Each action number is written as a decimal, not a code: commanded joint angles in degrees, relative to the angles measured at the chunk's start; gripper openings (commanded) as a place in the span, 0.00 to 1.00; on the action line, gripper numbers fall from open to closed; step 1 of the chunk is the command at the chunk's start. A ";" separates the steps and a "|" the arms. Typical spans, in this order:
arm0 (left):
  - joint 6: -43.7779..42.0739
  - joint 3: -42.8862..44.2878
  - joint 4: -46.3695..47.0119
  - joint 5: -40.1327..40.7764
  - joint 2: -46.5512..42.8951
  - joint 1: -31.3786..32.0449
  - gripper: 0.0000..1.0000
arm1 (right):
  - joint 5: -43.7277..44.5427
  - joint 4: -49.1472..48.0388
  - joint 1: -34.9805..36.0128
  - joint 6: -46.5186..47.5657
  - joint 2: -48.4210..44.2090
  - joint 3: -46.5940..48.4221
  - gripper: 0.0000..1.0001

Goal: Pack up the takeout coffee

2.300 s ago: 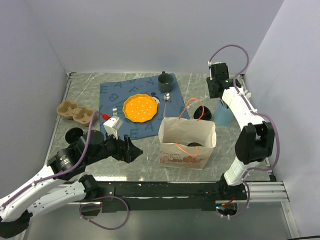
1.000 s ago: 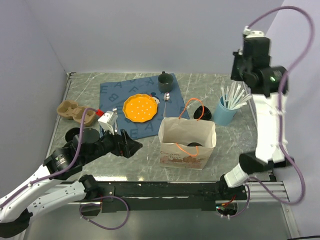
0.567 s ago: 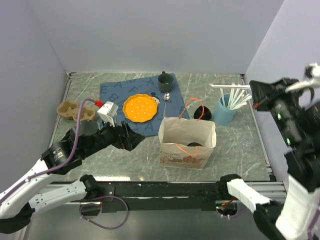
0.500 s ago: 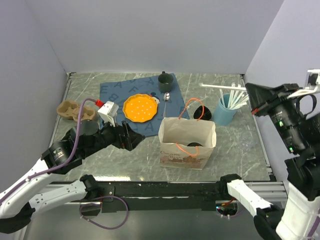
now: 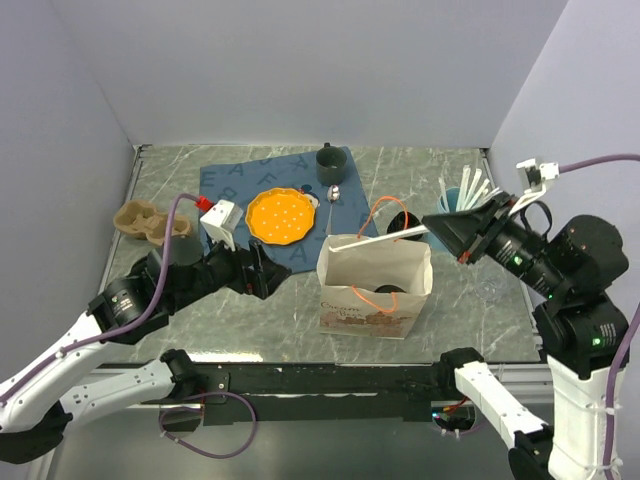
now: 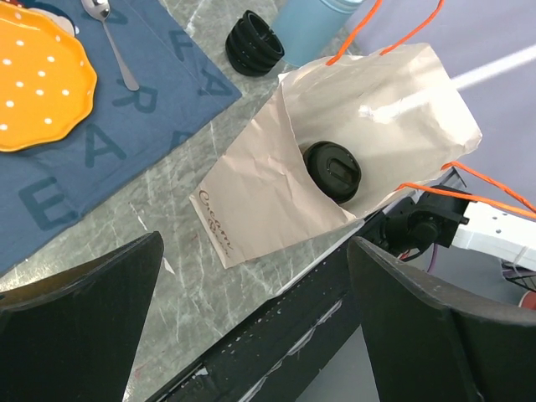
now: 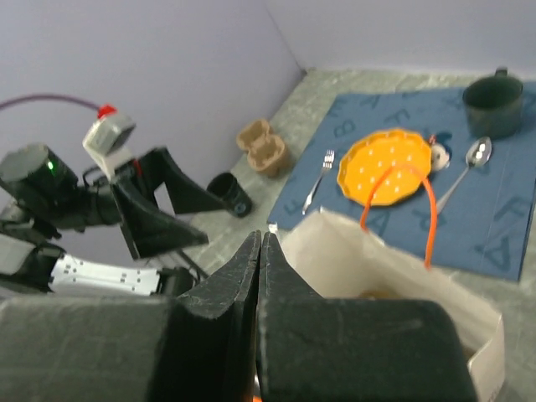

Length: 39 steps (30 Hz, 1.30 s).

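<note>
The brown paper bag (image 5: 375,285) stands open at the table's middle front. In the left wrist view a black-lidded coffee cup (image 6: 332,170) sits inside the bag (image 6: 276,193). My right gripper (image 5: 430,228) is shut on a white straw (image 5: 390,235) and holds it level over the bag's mouth. In the right wrist view its fingers (image 7: 260,243) are pressed together above the bag (image 7: 394,268). My left gripper (image 5: 266,279) is wide open and empty, left of the bag and above the table (image 6: 260,335).
A blue cup of straws (image 5: 452,215) stands behind the bag on the right, with black lids (image 5: 402,224) beside it. An orange plate (image 5: 280,215), spoon (image 5: 334,193) and dark mug (image 5: 330,158) lie on the blue mat. A cardboard carrier (image 5: 148,222) and black cup (image 7: 230,193) are far left.
My right arm lifted a straw out of the blue cup, raised it high, then brought it over the bag. My left arm shifted slightly and stayed open.
</note>
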<state>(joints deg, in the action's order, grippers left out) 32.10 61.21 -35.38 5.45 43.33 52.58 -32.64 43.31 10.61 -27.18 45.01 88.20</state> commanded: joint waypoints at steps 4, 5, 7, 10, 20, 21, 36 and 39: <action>-1.33 2.51 0.83 0.17 1.66 0.16 0.98 | -1.11 1.25 0.11 2.22 -4.67 -6.02 0.00; -1.25 2.77 0.83 0.08 1.84 0.16 0.98 | -1.02 1.25 0.11 2.83 -5.54 -6.90 0.00; -1.42 2.86 1.10 0.17 2.20 0.16 0.98 | -0.15 2.47 0.11 4.14 -5.99 -8.66 0.00; -1.34 2.51 1.36 0.08 2.46 0.16 0.98 | 3.37 3.80 0.11 6.61 -7.13 -9.80 0.00; -2.48 2.33 1.89 0.08 3.25 0.07 0.99 | 5.83 7.13 0.02 4.86 -3.36 -14.03 0.26; -2.83 2.60 1.80 0.26 3.60 0.16 0.99 | 6.71 8.27 0.11 5.03 -2.83 -12.46 0.29; -5.12 10.59 2.06 2.89 4.13 0.16 0.99 | 8.21 25.95 0.11 5.65 8.60 11.46 1.00; -5.38 11.12 3.90 3.25 2.64 0.16 0.97 | 8.91 26.21 0.11 2.49 8.25 12.43 1.00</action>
<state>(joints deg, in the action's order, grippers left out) 27.90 69.93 -34.74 7.09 47.81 52.58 -23.57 67.48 10.63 -21.37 53.32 98.10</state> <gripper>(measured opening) 0.973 0.996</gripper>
